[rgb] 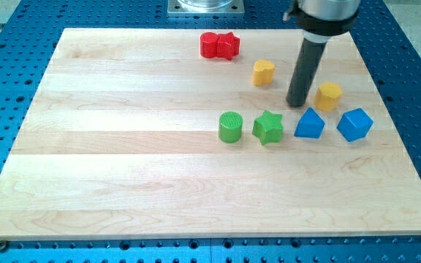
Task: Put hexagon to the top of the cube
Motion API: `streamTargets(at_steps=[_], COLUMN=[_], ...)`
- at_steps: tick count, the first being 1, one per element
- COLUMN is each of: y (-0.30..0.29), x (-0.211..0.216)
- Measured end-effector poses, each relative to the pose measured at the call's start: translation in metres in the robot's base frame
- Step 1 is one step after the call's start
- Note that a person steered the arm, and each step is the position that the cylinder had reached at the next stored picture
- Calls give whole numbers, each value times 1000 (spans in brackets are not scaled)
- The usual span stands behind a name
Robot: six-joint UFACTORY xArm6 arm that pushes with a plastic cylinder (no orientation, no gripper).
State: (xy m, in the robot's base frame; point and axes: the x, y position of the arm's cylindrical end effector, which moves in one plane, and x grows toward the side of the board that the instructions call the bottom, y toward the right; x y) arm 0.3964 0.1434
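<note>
Pale wooden counter (pixel 123 161), planks running left to right, sits on a blue perforated base plate (pixel 6 29). A grey metal mount (pixel 206 6) shows at the view's top edge, just past the counter.

No jaws on this arm; it ends in a dark rod, so there is no opening to report. My tip (pixel 297 104) stands on the counter in the right half, upright, under a wider black collar.

Yellow hexagon (pixel 329 96) lies just to the view's right of my tip, very close; contact cannot be told. Blue cube (pixel 354 124) sits below and to the right of the hexagon, near it but apart. The hexagon is thus up and slightly left of the cube.

Blue triangular block (pixel 310 123) lies directly below my tip, just beside the cube's left. Green star (pixel 268 127) and green cylinder (pixel 230 126) continue that row leftward, each set apart from the next.

Yellow heart-like block (pixel 263 72) rests up and left of my tip, well clear. Two red blocks (pixel 219 45) sit touching near the top edge; their shapes are hard to make out.
</note>
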Motion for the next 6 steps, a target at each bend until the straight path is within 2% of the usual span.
streamTargets(at_steps=[3,4,5,6], y=[28,67,90,136], x=[17,15,-14,4])
